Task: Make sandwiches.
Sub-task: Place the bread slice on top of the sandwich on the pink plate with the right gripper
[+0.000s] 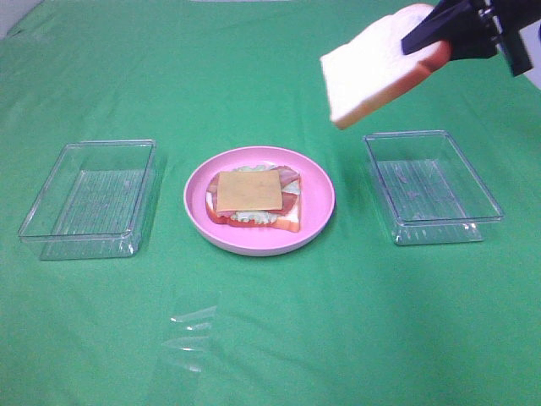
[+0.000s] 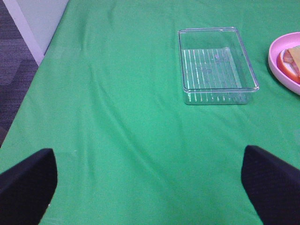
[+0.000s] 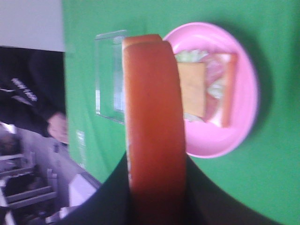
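1. While the right tool [image 1: 439,46] hangs high above the desk [image 1: 270,338], it is clenched on a white bread slice [image 1: 380,63] with an orange-brown crust.
2. That slice is tilted, its white face turned toward the pink plate [image 1: 317,203], and it sits up and to the right of the plate, above the far edge of the right clear tray [image 1: 433,186].
3. From the right wrist view, the slice's crust edge [image 3: 154,126] fills the middle, pinched between the dark jaws, with the plate [image 3: 243,93] and the open sandwich below it.
4. On the plate lies the unfinished sandwich [image 1: 254,199]: a bottom bread slice, pale green lettuce, reddish-brown bacon strips and a yellow cheese slice [image 1: 247,191] on top, with no upper slice yet.
5. Left of the plate stands the left clear tray [image 1: 91,199], well apart from it; nothing shows inside it or the right tray.
6. Beside the left tray, seen from the left wrist view, the left tool [image 2: 150,187] is released, its two dark fingers [image 2: 269,180] spread wide over bare green cloth, gripping nothing.
7. The left tray [image 2: 215,65] lies ahead of that tool, and the plate's rim [image 2: 276,63] shows to the right of the tray.
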Controlling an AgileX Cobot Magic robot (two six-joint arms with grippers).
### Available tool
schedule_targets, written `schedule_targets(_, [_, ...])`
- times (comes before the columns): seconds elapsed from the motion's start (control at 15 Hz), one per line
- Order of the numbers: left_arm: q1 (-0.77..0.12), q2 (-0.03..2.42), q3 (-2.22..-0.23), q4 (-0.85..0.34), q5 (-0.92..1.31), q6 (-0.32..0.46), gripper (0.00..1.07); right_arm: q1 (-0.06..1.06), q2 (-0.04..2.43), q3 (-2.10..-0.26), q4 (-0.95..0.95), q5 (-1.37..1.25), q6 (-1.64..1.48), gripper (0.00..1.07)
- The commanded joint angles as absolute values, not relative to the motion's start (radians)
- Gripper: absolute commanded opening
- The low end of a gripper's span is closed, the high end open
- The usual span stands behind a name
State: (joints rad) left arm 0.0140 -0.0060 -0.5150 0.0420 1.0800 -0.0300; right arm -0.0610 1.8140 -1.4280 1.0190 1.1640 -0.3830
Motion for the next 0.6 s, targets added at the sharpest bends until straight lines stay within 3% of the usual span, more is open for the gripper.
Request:
schedule_targets(0.07, [0.012, -0.026, -0.515, 0.034, 1.077, -0.035, 1.00, -0.012, 1.805, -1.266, 1.215, 1.023, -0.518, 0.00])
schedule_targets(0.4, [0.012, -0.026, -0.515, 0.034, 1.077, -0.035, 1.00, 0.197, 1.898, -1.265, 1.234, 0.865, -0.520, 0.00])
schedule_targets(0.6, [0.012, -0.026, -0.515, 0.034, 1.077, -0.035, 1.00, 0.261, 1.997, -1.327, 1.281, 0.826, -0.548, 0.00])
